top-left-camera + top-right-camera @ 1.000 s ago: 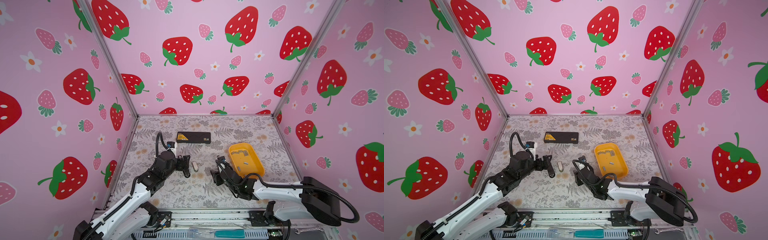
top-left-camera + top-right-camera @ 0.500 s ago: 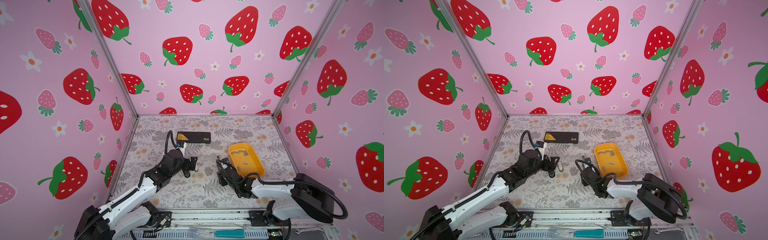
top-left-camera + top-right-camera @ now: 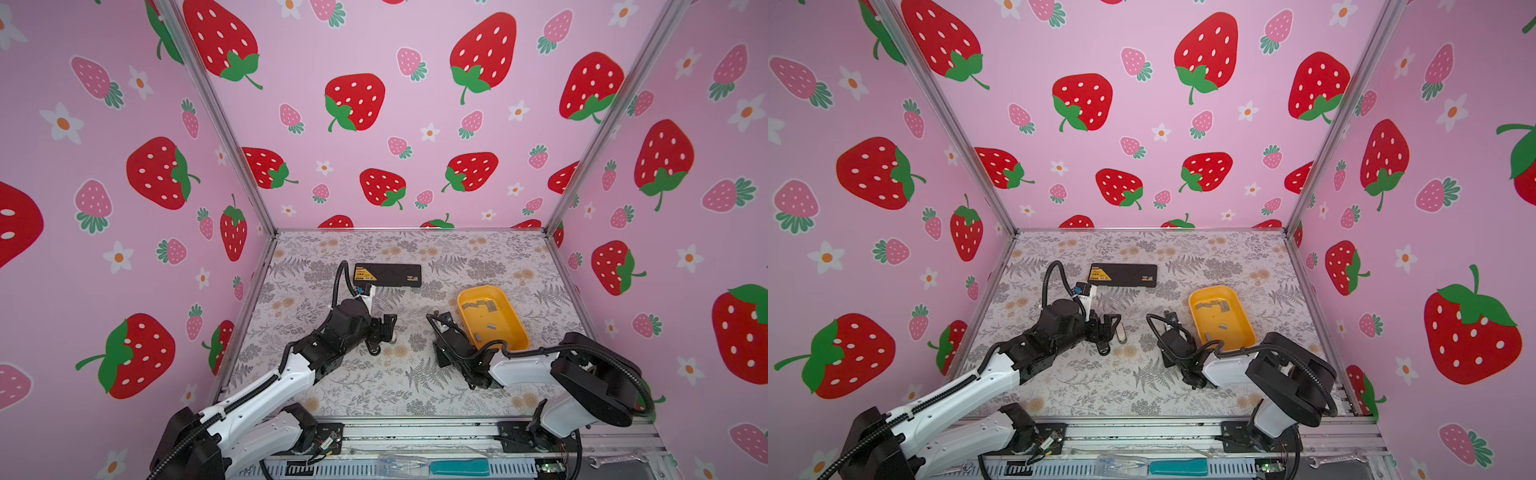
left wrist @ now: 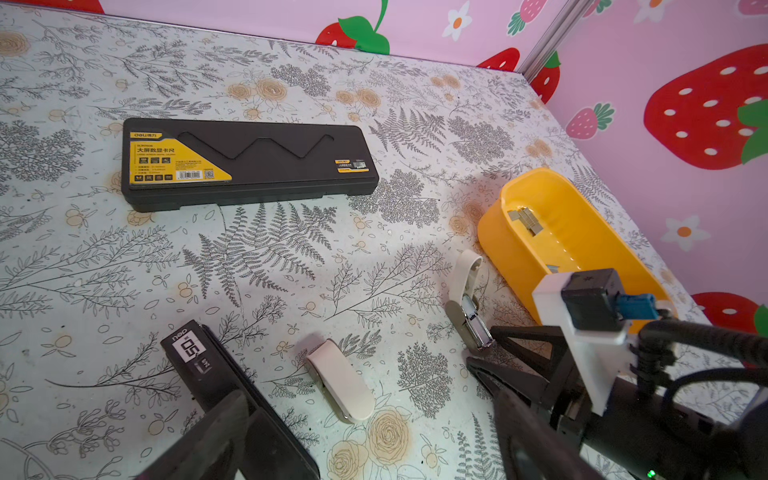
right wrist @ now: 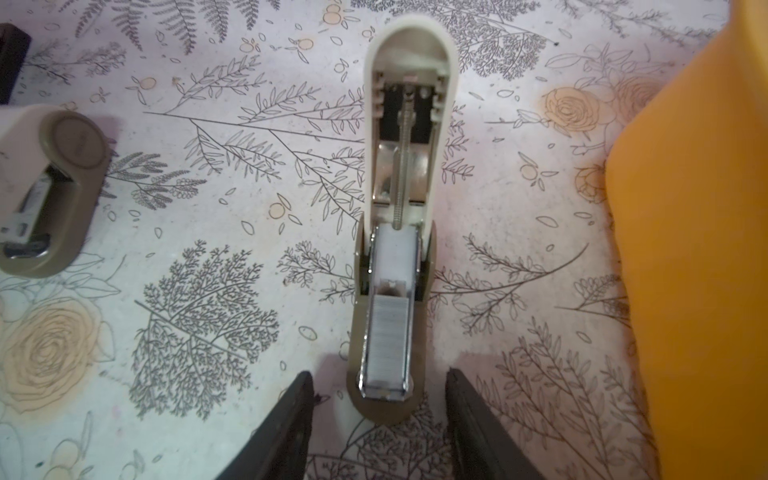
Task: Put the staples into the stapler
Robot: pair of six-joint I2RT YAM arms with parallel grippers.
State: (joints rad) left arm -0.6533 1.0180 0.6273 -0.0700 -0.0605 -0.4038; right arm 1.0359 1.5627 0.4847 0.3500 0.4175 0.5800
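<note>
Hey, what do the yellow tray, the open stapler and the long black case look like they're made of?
Yellow tray: probably moulded plastic, glossy, rounded walls. Open stapler: matte cream and tan plastic shell, shiny metal channel and spring inside. Black case: likely matte hard plastic, printed label.

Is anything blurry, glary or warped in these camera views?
Right wrist view: open stapler and its staples sharp, slight glare on the metal; jaws and yellow tray soft. Left wrist view: black case crisp, near jaws blurred. Both top views: even light, walls stretched by the wide lens.
</note>
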